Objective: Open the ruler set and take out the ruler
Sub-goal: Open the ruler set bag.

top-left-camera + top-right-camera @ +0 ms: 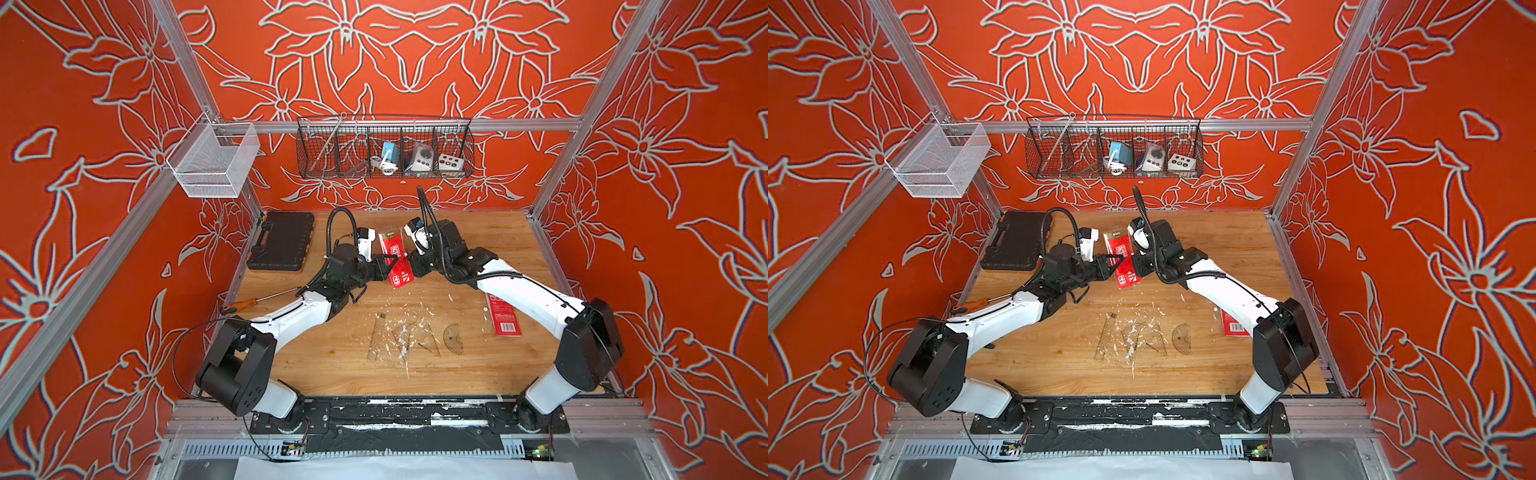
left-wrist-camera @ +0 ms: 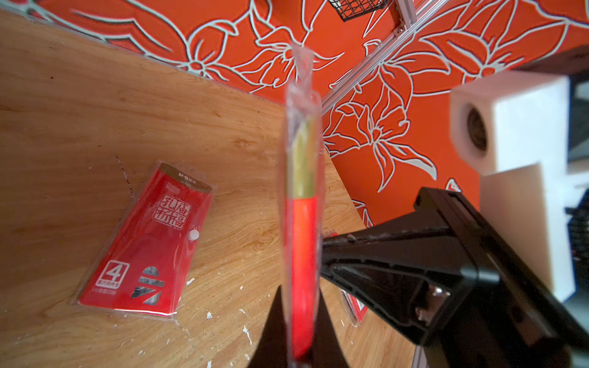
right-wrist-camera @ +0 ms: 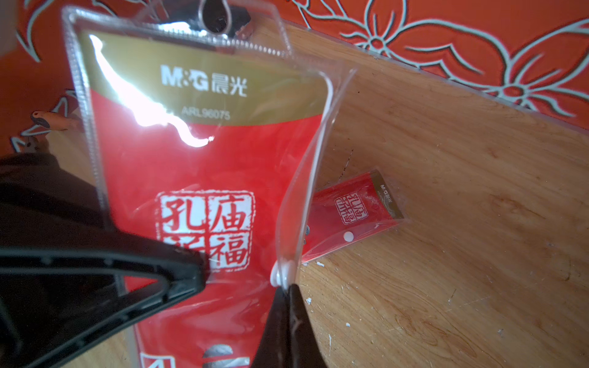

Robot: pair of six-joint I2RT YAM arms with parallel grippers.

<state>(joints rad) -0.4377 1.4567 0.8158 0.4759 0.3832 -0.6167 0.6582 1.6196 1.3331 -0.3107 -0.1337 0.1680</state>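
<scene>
The ruler set (image 1: 394,253), a red card in a clear pouch with a gold top band, hangs upright above the table's middle between both grippers. My left gripper (image 1: 387,264) is shut on one long edge; in the left wrist view the ruler set (image 2: 302,223) shows edge-on above that gripper (image 2: 299,337). My right gripper (image 3: 288,294) is shut on the clear flap's edge just below the white snap (image 3: 282,274), and the flap bows away from the red card (image 3: 197,159). I cannot make out a ruler inside.
A second red set (image 3: 350,213) lies flat on the wood below, and a barcoded one (image 1: 505,318) sits by my right forearm. Clear rulers (image 1: 376,336) and a protractor (image 1: 454,338) lie near the front. A black case (image 1: 282,241) and a screwdriver (image 1: 249,303) are at the left.
</scene>
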